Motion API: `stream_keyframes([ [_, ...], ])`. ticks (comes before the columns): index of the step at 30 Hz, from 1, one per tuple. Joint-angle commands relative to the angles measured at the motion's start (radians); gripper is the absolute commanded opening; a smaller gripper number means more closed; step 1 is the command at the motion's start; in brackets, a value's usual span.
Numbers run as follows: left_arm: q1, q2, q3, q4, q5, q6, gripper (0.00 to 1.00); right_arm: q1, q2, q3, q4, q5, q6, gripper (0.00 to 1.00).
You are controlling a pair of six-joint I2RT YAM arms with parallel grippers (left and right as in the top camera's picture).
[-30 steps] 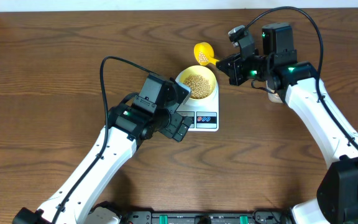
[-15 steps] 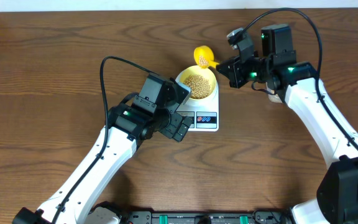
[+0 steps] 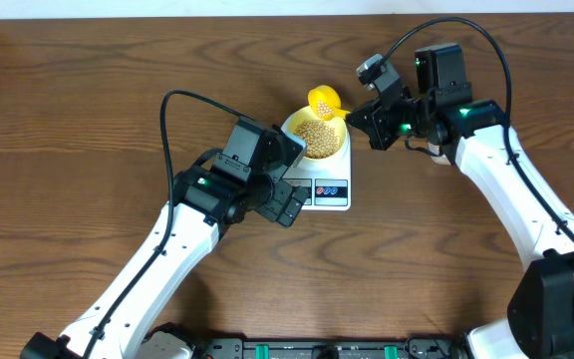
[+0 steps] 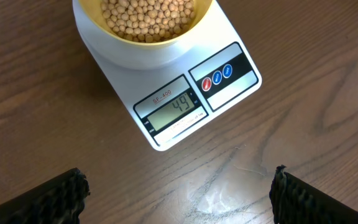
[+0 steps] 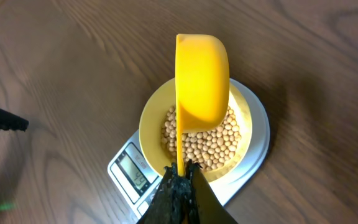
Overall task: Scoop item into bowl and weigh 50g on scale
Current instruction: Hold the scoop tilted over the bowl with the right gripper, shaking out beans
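Note:
The white scale stands mid-table, its display reading 49. The pale yellow bowl sits on its platform, holding many tan beans. My right gripper is shut on the handle of a bright yellow scoop, which is tipped on its side over the bowl's far edge. My left gripper is open and empty, hovering over the table just in front of the scale.
Bare wooden table lies all round the scale. A pale wall edge runs along the far side.
My right gripper has lowered the scoop slightly toward the bowl and turned it a little. The left arm has not moved.

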Motion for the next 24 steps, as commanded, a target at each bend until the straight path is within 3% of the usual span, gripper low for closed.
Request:
stream_keyframes([
  [1,0.0,0.002,-0.013,0.0,-0.01,-0.006,0.96,0.005,0.005,0.0,-0.002,-0.006,-0.065,0.01],
  [24,0.0,0.002,-0.013,0.0,-0.01,-0.006,0.96,0.004,0.005,0.0,-0.013,0.021,-0.089,0.01],
])
